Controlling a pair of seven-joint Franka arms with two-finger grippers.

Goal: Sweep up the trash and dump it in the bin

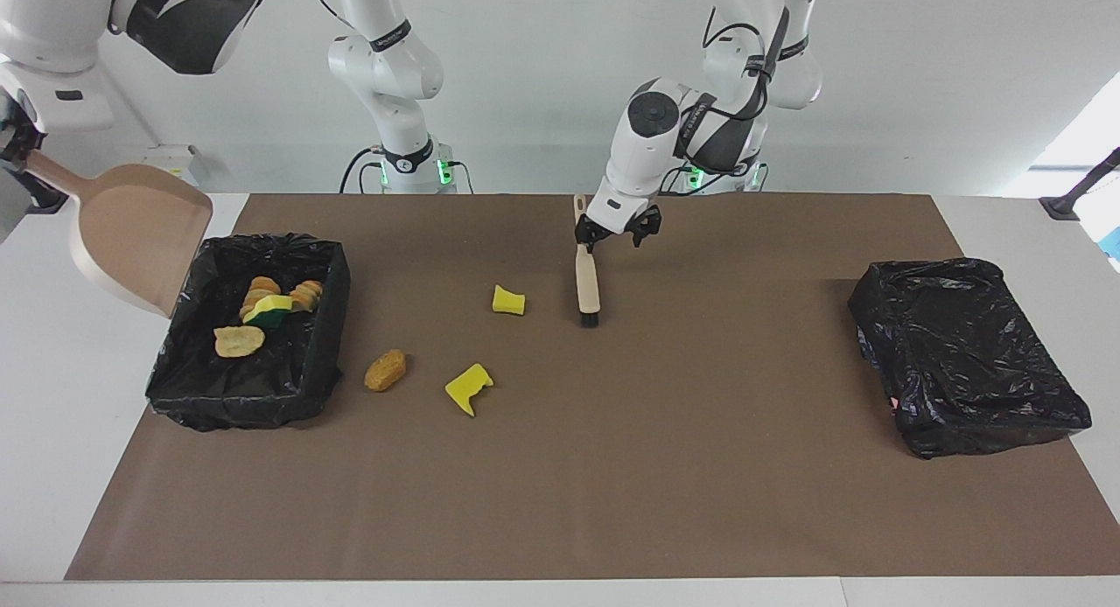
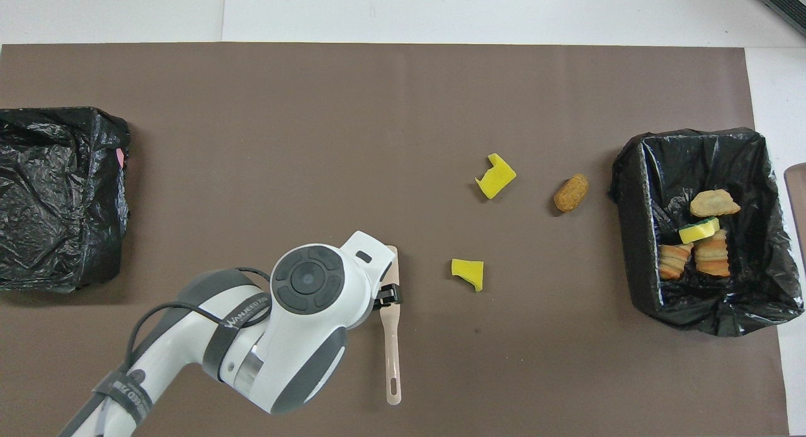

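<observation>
**Entry: sweep and dump, partway through**

- Left hand [image 1: 615, 237]: hanging with fingers wide, gripping nothing, just above the brush [image 1: 587, 279]. The brush is lying flat on the tabletop [image 1: 612, 467] under the hand's right-arm side, bristle end nearest the hand and handle pointing back toward the robot's base.
- Right hand [image 1: 17, 143]: clamping the handle of the dustpan [image 1: 140, 240]. It is holding the pan tilted in the air just outside the bin [image 1: 337, 279], and the pan is looking empty.
- Trash, in the bin: four scraps [image 1: 262, 310] are lying below and beside the right hand.
- Trash, loose: a yellow scrap [image 1: 508, 301] is sitting near the left hand, beside the bristles. A notched scrap [image 1: 468, 388] and a brown scrap [image 1: 385, 370] are lying well apart from that hand, between it and the bin.
- Second bin [image 1: 962, 353]: sitting well apart from both hands, at the left arm's end.

**Risks, as judged**

- With the brush lying loose, three scraps are going unswept, so the job is risking a halt short of done.
- A regrasp coming in off-centre is likely to be nudging the thin handle, rolling it or knocking the near yellow scrap away.
- Light foam is prone to bouncing, so a fast sweep is risking flicked scraps missing the pan.
- The pan coming down is risking a snag on the bin's loose black liner.
</observation>
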